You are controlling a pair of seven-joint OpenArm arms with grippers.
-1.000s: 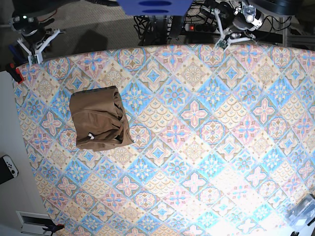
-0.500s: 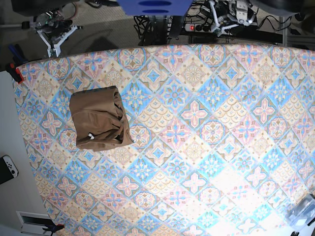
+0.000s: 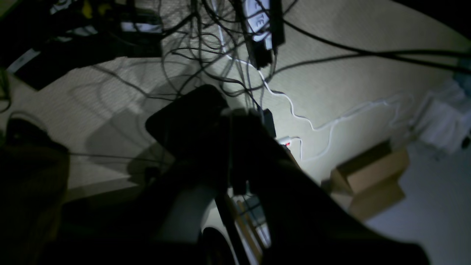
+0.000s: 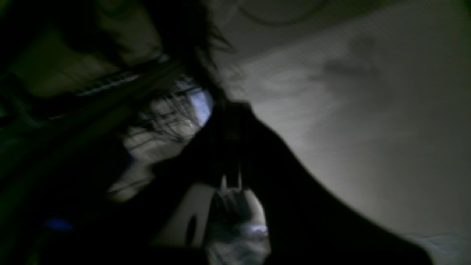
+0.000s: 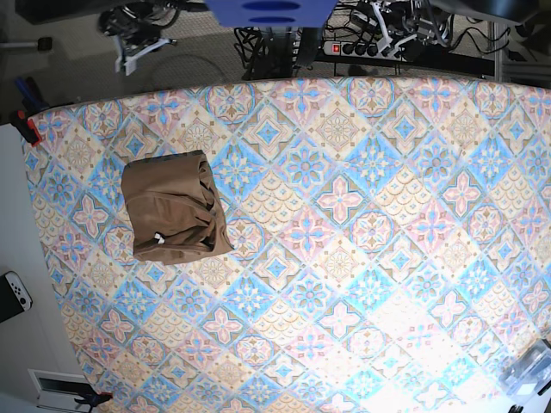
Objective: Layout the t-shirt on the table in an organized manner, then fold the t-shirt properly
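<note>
Arms have withdrawn farther; t-shirt [image 5: 175, 218] stays folded.

My 2 arms are both pulled back past the far edge of the table. In the base view my right gripper [image 5: 138, 53] sits at the top left and my left gripper [image 5: 405, 26] at the top right, each small and hard to read. In the wrist views both grippers are dark silhouettes, the left gripper [image 3: 235, 121] with its fingers close together, the right gripper [image 4: 232, 117] blurred.
</note>
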